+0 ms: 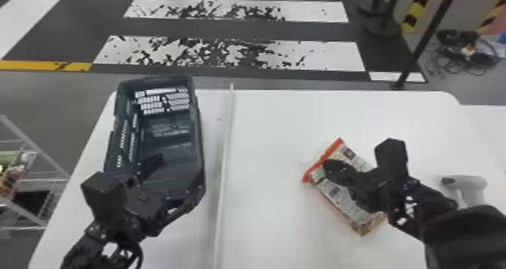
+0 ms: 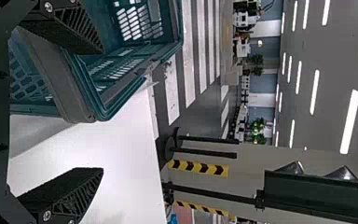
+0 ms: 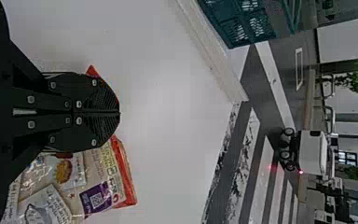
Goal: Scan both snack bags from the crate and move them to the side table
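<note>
Right fingers [image 3: 103, 103] clenched together over the snack bag [image 1: 333, 191] | bag on the surface [image 1: 263, 174], printed code [image 3: 95, 200] up, I'd guess for the scanner [image 1: 472, 183] | left fingers [image 2: 70, 191] spread by the crate [image 1: 199, 144]

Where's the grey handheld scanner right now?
In the head view, the scanner is on a white tabletop, at the right, just beyond the right arm and right of the snack bag.
</note>
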